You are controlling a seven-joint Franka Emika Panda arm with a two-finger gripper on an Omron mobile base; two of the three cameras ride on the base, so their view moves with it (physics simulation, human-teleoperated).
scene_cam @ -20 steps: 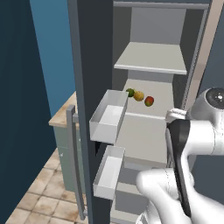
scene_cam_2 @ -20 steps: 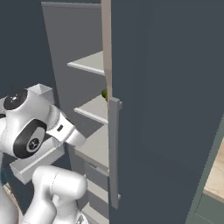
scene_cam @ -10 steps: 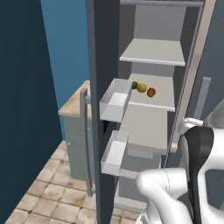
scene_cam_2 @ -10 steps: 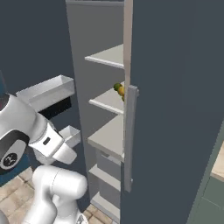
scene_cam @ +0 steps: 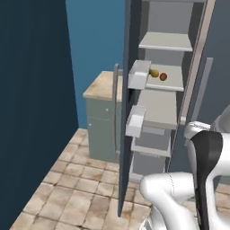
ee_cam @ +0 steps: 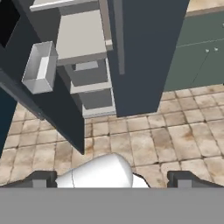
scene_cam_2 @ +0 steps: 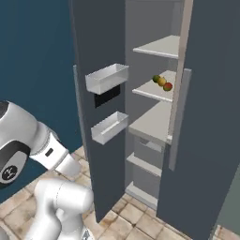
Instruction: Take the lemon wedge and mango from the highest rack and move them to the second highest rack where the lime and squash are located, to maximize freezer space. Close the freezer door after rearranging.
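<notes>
The freezer door stands wide open, seen edge-on in the left base view, with two clear bins on its inside. A dark green lime, a yellow-orange squash and a red-orange mango lie close together on the second highest rack. The squash and mango also show from the left. The highest rack above looks bare. The lemon wedge is too small to make out. My gripper is open and holds nothing, hanging low over the tiled floor well short of the freezer.
A grey-green cabinet with a beige top stands left of the freezer, behind the open door. A tall dark panel with a bar handle flanks the shelves on the right. Door bins jut into the opening. Green cabinets stand on the tiled floor.
Both base views have shifted as the base drove: the freezer now sits farther off and more of the floor shows. The fruits stay on their shelf. The gripper stays open.
</notes>
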